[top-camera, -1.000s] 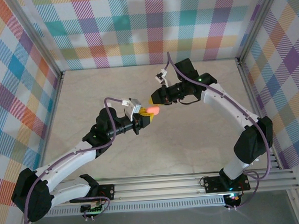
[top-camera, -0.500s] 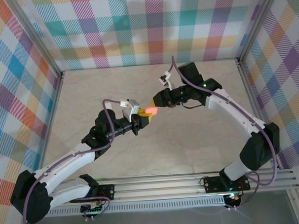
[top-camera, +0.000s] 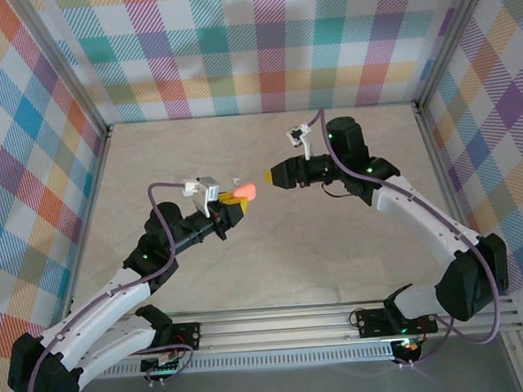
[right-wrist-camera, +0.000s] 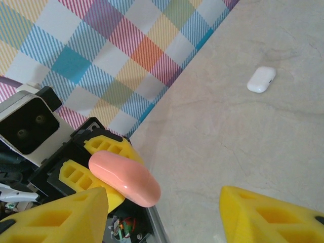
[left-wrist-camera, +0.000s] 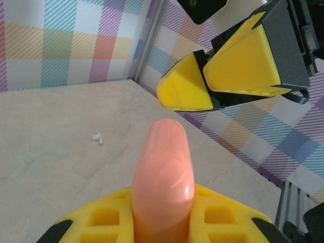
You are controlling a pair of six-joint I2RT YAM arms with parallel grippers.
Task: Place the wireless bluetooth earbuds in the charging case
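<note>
Beige table [top-camera: 335, 245], left end effector [top-camera: 235, 200] clamps case [top-camera: 246, 192]

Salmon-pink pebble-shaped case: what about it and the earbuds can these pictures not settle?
Inside of the salmon-pink pebble-shaped case: hidden by its own shell, every view.
Its lower end, left wrist view: hidden between the fingers of the left claw, cut by the bottom edge.
Tiny white speck, left wrist view: too small to identify.

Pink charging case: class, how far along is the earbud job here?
Not done: no earbud visibly inserted; the pink case looks closed. In hand: the left claw is shut on it, held off the table, with the right claw open opposite. Left: a white earbud lies loose on the table.
</note>
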